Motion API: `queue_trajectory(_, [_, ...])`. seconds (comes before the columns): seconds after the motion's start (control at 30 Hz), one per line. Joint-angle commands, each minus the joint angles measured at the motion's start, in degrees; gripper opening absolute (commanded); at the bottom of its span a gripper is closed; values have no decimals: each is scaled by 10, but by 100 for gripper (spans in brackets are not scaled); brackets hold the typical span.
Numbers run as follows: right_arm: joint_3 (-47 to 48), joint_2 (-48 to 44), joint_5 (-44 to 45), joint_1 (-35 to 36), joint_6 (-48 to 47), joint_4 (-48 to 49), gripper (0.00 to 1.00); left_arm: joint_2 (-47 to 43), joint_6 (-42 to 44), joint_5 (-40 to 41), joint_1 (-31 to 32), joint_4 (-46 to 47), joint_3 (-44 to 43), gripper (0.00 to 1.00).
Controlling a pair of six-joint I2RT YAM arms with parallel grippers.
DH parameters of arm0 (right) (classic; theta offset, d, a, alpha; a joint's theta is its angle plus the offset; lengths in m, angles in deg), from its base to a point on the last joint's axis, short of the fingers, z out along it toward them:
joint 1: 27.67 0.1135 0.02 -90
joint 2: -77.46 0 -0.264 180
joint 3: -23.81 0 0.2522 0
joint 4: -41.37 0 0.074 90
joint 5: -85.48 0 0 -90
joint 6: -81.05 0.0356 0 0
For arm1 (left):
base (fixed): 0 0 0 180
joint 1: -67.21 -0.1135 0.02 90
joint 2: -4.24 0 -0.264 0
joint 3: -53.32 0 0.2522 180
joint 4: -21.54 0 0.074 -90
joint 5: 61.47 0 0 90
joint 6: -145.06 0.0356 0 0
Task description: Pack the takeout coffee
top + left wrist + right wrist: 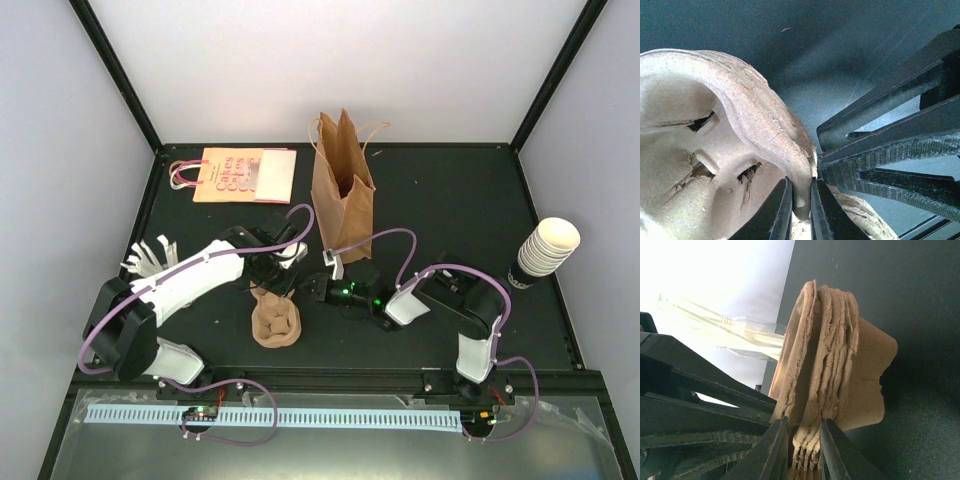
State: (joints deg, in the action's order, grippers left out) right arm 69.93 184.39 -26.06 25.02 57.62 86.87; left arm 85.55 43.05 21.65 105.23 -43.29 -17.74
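Coffee shows in no view, so its bearing cannot be told; left gripper (800,200) and right gripper (802,432) are both clamped on the pulp trays (275,322) at the paper bag's (343,195) seven o'clock.

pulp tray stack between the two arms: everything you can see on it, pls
The stack of pulp cup trays is brown moulded fibre. Several trays are nested, and their ragged rims show as layers edge-on in the right wrist view. The cup wells in the left wrist view have torn slits. The stack is near the front edge of the black table, left of the middle, in front of the brown paper bag. The left gripper pinches one rim and the right gripper clamps the layered edge. Whether it is lifted is unclear.
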Motion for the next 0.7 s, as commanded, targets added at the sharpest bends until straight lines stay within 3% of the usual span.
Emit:
queue_trajectory(0.0, [2,6,18,1,5,31,22,-24,2,-9,6,-1,-15,9])
queue_trajectory(0.67, [12,-8,25,-9,4,19,23,-39,10,-14,6,2,0,8])
